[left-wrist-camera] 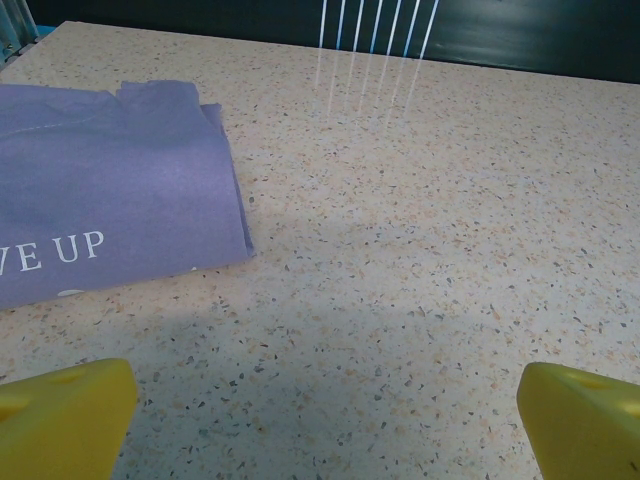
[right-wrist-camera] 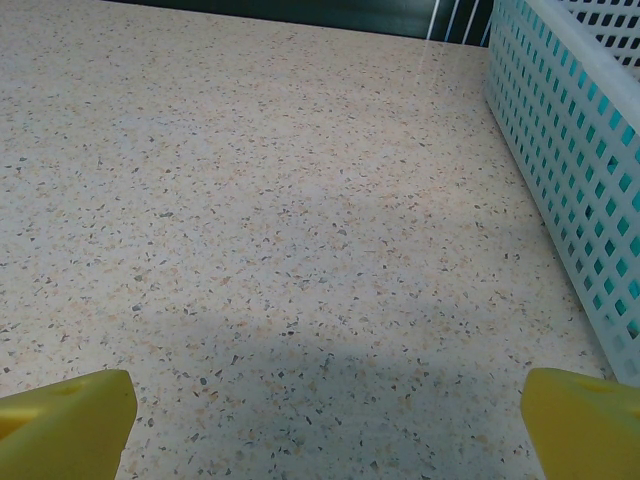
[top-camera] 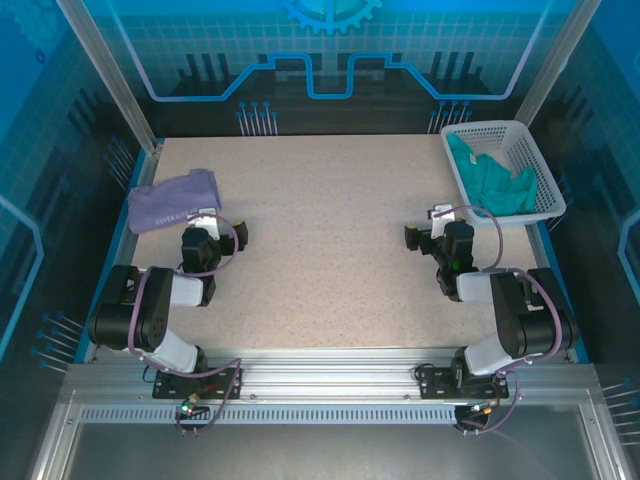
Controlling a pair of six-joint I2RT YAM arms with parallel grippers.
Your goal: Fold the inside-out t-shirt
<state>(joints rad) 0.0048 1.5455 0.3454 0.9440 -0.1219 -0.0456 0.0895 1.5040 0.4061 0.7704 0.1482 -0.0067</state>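
The inside-out t-shirt [top-camera: 495,180] is a teal-green heap lying crumpled in the white basket [top-camera: 547,170] at the table's back right corner. In the right wrist view its teal colour shows through the holes of the basket wall [right-wrist-camera: 570,130]. My right gripper [top-camera: 432,228] hovers low over bare table just in front and to the left of the basket, open, with nothing between its yellow fingertips [right-wrist-camera: 65,420]. On the left side my left gripper [top-camera: 212,232] is open too, its yellow fingertips [left-wrist-camera: 60,415] wide apart over the speckled tabletop.
A folded lavender-purple garment [top-camera: 175,200] with white lettering lies at the table's left edge, just ahead and to the left of the left gripper [left-wrist-camera: 325,420]. The garment [left-wrist-camera: 110,190] lies flat. Blue walls close in the table at the back and sides.
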